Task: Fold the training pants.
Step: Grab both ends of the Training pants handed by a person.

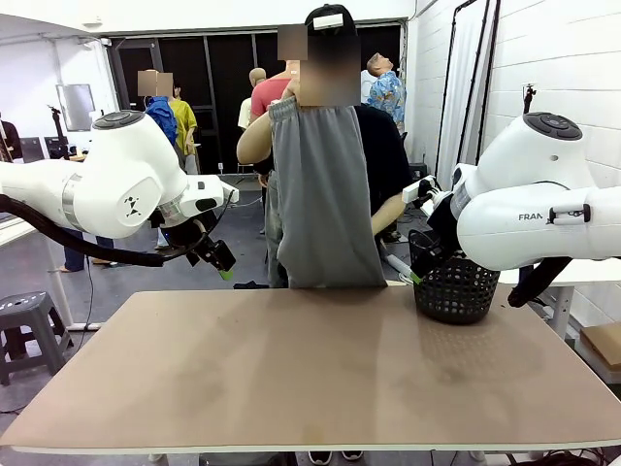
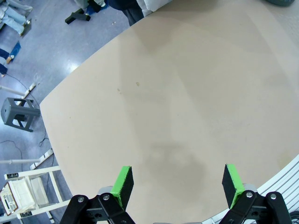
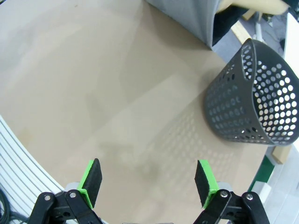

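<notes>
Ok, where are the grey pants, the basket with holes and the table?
training pants point(image 1: 325, 194): front view, middle of the hanging grey cloth.
basket point(image 3: 231, 109): right wrist view, its holed side wall.
table point(image 1: 291, 374): front view, bare middle of its top.

Light is bright and even, coming from above. The matt counter point(image 1: 310, 379) has no glare, only soft shadows: a dotted one beside the basket point(image 3: 252, 98) at the right, and dim blotches just ahead of the fingers point(image 2: 122, 186) in both wrist views. The front view is sharp. The wrist views bend strongly at the edges, so the counter's rim curves.
</notes>
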You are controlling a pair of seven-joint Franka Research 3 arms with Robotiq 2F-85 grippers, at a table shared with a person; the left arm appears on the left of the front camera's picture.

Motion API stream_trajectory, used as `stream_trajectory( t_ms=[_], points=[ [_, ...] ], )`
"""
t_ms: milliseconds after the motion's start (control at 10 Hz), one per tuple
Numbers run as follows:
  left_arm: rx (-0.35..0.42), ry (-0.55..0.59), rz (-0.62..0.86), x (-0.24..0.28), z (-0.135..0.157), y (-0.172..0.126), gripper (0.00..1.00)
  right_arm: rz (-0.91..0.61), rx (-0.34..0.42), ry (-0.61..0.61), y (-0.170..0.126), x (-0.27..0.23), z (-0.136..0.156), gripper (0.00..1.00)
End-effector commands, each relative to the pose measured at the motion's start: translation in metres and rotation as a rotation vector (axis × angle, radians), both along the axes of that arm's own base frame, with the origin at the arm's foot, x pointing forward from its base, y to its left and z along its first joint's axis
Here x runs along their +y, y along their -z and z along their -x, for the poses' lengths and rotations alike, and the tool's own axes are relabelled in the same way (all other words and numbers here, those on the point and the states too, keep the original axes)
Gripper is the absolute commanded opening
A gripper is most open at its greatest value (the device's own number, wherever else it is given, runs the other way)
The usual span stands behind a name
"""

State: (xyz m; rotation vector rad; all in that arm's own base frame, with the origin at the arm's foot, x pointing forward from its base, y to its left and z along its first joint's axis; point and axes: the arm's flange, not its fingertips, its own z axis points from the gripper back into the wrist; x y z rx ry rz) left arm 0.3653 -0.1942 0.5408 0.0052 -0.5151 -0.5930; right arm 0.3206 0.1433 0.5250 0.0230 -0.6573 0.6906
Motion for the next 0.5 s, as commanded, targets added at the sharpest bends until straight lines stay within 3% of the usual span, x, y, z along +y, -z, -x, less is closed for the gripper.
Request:
stream_trajectory(
  t_ms=[0,400],
  points=[
    [-0.008,0.007,0.003,0.0007,0.0006,-0.0005,1.0,-0.004,-0.008,-0.001,-0.0005,0.0011,-0.0006,1.0],
    [-0.008,0.007,0.003,0.0007,0.0006,-0.0005,1.0,-0.004,-0.008,-0.001,-0.0005,0.0011,-0.0006,1.0]
  ],
)
